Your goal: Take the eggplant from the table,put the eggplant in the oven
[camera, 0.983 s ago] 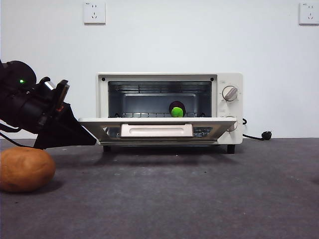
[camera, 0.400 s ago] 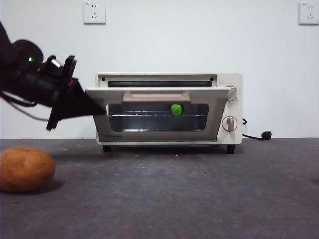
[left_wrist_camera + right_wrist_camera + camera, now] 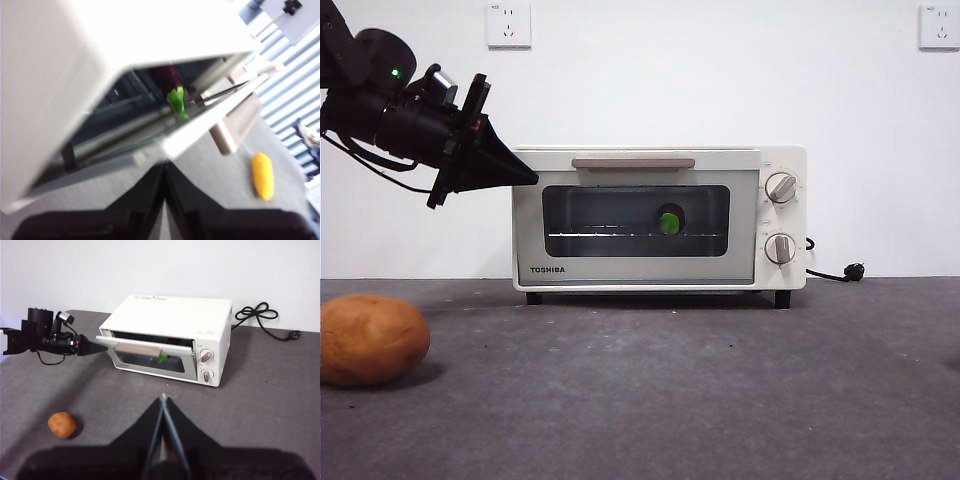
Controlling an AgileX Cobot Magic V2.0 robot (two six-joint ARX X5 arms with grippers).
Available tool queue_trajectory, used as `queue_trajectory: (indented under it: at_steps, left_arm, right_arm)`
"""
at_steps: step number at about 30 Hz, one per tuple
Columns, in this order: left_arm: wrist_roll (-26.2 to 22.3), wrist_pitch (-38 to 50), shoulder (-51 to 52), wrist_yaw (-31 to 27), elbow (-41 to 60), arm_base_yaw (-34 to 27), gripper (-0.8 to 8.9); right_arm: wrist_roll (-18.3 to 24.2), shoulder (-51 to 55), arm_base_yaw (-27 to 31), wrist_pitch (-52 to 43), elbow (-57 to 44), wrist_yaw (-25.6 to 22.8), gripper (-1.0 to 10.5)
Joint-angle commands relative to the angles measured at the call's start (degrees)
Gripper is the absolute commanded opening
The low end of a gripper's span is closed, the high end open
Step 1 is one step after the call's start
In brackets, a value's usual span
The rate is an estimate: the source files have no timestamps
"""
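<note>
Nearly done: eggplant inside, door almost shut

Going left to right in the front view. The potato [image 3: 370, 339] sits on the table [image 3: 720, 400] at the near left, well apart from everything else (not a task item, ignore). Above it the left gripper [image 3: 515, 178] comes in from the upper left, jaws clenched together to a point with nothing between them, tip at the upper left corner of the oven [image 3: 660, 220] door. The left wrist view shows the same thing: closed jaws right under the door edge, door [image 3: 200, 127] a crack open at the top.

The eggplant [image 3: 669, 221] is in the oven, on the rack behind the glass, green stem cap facing the door; purple body mostly hidden behind it. The right wrist view also shows the door [image 3: 145, 347] tilted a little off the frame, so I judge it not fully latched, though from the front it looks flush.

The right gripper [image 3: 164, 405] waits high over the table in front of the oven, jaws pressed shut, empty.

Step in hand, as I read it: closing the door after placement. Next move calls for a short push on the door's top edge until it seats, then backing the left arm clear without snagging the handle [image 3: 633, 162].
</note>
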State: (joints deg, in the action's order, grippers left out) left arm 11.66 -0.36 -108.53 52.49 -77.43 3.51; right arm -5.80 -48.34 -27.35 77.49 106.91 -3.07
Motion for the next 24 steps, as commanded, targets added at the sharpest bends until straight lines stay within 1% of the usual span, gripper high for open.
queue_trajectory:
  at_steps: [1, 6, 10, 13, 19, 24]
  left_arm:
    - [0.2, 2.4, -0.3, -1.7, -0.2, 0.1, -0.06]
    - [0.2, 3.0, -0.3, -2.2, -0.4, 0.1, -0.06]
    - [0.2, 1.0, -0.3, 0.3, -0.4, 0.1, -0.06]
    - [0.2, -1.3, 0.6, 0.6, -0.4, 0.2, -0.06]
    - [0.1, -3.7, 5.9, -0.1, -0.4, 0.6, -0.06]
    - [-0.1, -6.3, 13.9, -3.1, -0.4, 1.3, -0.06]
  right_arm:
    - [-0.6, 0.2, -0.1, 1.3, -0.4, 0.1, -0.1]
    - [-0.6, 0.2, -0.1, 1.3, -0.4, 0.1, -0.1]
    - [-0.6, 0.2, -0.1, 1.3, -0.4, 0.1, -0.1]
    - [-0.6, 0.2, -0.1, 1.3, -0.4, 0.1, -0.1]
    - [-0.6, 0.2, -0.1, 1.3, -0.4, 0.0, 0.0]
    - [-0.6, 0.2, -0.1, 1.3, -0.4, 0.0, 0.0]
